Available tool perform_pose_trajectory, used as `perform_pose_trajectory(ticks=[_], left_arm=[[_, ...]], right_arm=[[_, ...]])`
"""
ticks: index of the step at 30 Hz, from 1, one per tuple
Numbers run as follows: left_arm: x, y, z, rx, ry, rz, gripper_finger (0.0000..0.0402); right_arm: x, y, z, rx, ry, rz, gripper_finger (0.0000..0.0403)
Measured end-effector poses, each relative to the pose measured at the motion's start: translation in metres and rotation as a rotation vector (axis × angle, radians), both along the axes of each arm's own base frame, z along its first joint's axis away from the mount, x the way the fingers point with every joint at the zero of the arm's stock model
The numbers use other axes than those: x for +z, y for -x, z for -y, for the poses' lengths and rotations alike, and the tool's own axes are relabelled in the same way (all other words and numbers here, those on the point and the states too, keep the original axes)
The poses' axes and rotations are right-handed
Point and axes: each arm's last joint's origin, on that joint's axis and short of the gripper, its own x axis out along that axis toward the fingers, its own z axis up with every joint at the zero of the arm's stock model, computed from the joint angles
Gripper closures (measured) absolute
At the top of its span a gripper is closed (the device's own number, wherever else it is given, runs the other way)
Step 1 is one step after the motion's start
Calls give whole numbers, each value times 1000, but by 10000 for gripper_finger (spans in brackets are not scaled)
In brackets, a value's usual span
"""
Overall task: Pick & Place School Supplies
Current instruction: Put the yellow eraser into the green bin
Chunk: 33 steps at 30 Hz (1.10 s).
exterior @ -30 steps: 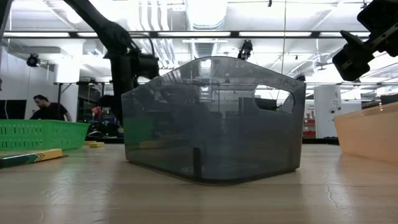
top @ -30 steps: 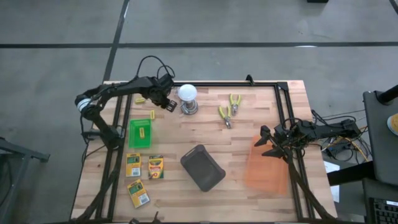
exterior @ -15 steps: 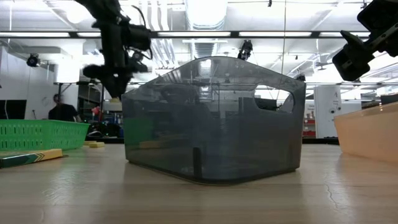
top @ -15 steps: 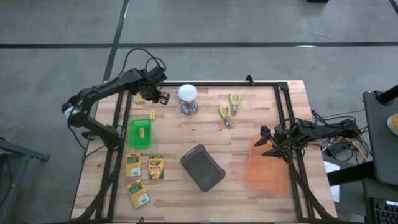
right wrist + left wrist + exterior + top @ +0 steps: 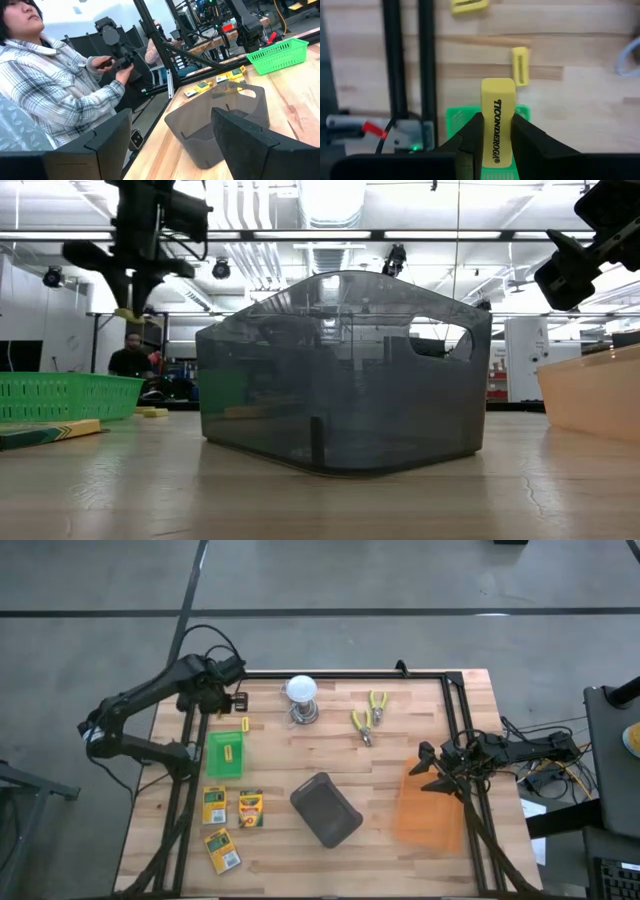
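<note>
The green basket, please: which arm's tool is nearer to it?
The left. The left tool, shut on a yellow eraser, hovers by the far edge of the green basket. The right tool waits open across the table, by the orange bin.

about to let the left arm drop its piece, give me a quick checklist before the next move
1. Grip: left gripper shut on the yellow Ticonderoga eraser block, held between both fingers: ok.
2. Target: small green mesh basket lies below the gripper in the left wrist view: ok.
3. Basket room: one yellow piece already inside, space left: ok.
4. Height over basket: gripper is high in the low view; exact alignment: cannot tell.
5. Loose yellow piece on the wood beside the basket, still to collect: not ok.
6. Right gripper open, parked over the orange translucent bin, clear of the left side: ok.
</note>
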Motion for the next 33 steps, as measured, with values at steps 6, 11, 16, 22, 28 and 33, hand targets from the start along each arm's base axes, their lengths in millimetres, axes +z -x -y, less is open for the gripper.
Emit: perform_pose_trajectory(ticks=[6, 11, 16, 22, 28, 33], left_arm=[[-11, 5, 11, 89, 36, -40, 321], [-27, 3, 20, 99, 65, -68, 321], [-44, -3, 29, 85, 63, -69, 321], [-62, -11, 40, 46, 41, -40, 321], [-77, -10, 48, 61, 13, -12, 321], [-89, -7, 51, 73, -4, 36, 321]], right_arm=[[0, 0, 0, 0, 0, 1, 144], [0, 0, 0, 0, 0, 1, 142], [0, 0, 0, 1, 0, 1, 136], [0, 0, 0, 0, 0, 1, 139], [0, 0, 0, 0, 0, 0, 145], [0, 0, 0, 0, 0, 1, 139]])
